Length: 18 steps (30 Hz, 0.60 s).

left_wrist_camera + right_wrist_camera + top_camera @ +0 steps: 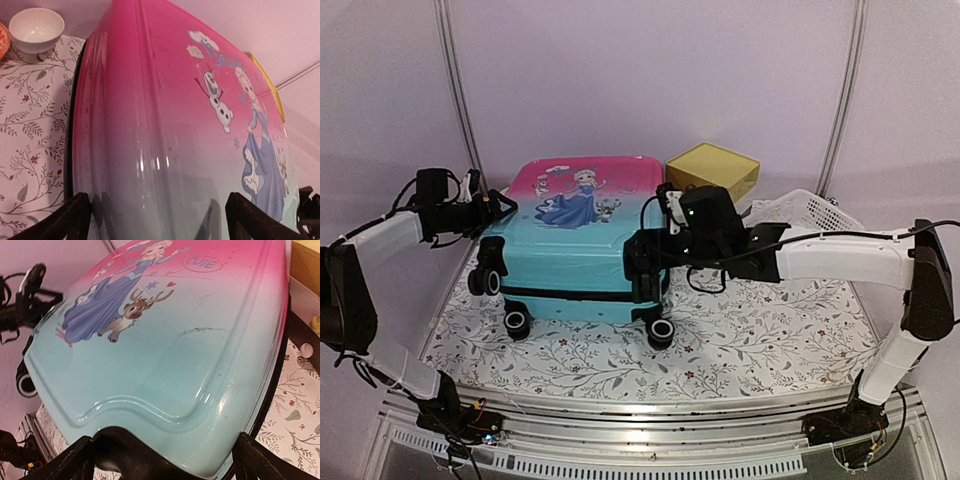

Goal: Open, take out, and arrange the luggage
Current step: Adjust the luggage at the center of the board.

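Note:
The luggage (575,245) lies flat on the table. Its shell (165,125) runs from pink at the far end to turquoise at the near end and carries a cartoon girl print. Black wheels (662,330) face the near edge. My left gripper (503,209) is at the suitcase's far left edge; in the left wrist view this gripper (160,225) is open, its fingers (75,220) wide apart in front of the shell. My right gripper (655,245) is at the near right corner; this gripper (165,465) is open too, with a black wheel housing (130,450) between its fingers.
A yellow box (712,170) stands behind the suitcase on the right. A white mesh basket (810,212) sits to its right, behind my right arm. A white bowl (36,29) stands on the floral cloth (750,340) beyond the suitcase's left side.

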Available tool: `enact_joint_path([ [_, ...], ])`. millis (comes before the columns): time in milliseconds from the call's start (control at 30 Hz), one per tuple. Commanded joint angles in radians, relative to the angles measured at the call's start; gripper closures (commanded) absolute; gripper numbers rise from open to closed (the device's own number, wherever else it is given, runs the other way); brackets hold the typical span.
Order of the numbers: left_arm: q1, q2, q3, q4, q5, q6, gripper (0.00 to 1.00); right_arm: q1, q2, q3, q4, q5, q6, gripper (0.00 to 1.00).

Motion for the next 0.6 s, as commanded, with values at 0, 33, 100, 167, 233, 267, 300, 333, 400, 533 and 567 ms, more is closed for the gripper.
enact_joint_path([
  [0,-0.036,0.057,0.052,0.036,0.040,0.005,0.05,0.223,-0.013,-0.015,0.133,-0.181,-0.036,0.04],
  [33,-0.036,0.060,0.062,0.033,0.018,0.004,0.05,0.223,-0.015,-0.020,0.132,-0.174,-0.035,0.04],
  [100,-0.034,0.066,0.083,0.039,-0.017,0.003,0.05,0.223,-0.029,-0.031,0.128,-0.145,-0.037,0.04],
  [167,-0.031,0.078,0.113,0.039,-0.049,0.003,0.05,0.223,-0.044,-0.037,0.114,-0.126,-0.054,0.03],
  [233,-0.025,0.092,0.156,0.017,-0.084,0.005,0.04,0.221,-0.064,-0.040,0.091,-0.096,-0.068,0.03],
  [267,-0.022,0.095,0.178,-0.002,-0.106,0.003,0.04,0.221,-0.073,-0.040,0.079,-0.078,-0.072,0.02],
  [300,-0.019,0.092,0.195,-0.017,-0.124,0.006,0.03,0.219,-0.084,-0.044,0.061,-0.058,-0.076,0.02],
  [333,-0.018,0.081,0.207,-0.029,-0.141,0.013,0.03,0.215,-0.097,-0.047,0.051,-0.040,-0.078,0.02],
  [400,-0.014,0.040,0.208,-0.048,-0.195,0.025,0.02,0.199,-0.122,-0.063,0.030,-0.012,-0.076,0.01],
  [533,-0.013,-0.070,0.197,-0.120,-0.310,0.051,0.02,0.141,-0.172,-0.121,0.016,-0.014,-0.034,0.01],
  [567,-0.011,-0.105,0.189,-0.137,-0.327,0.055,0.02,0.127,-0.185,-0.135,0.015,-0.013,-0.028,0.01],
])
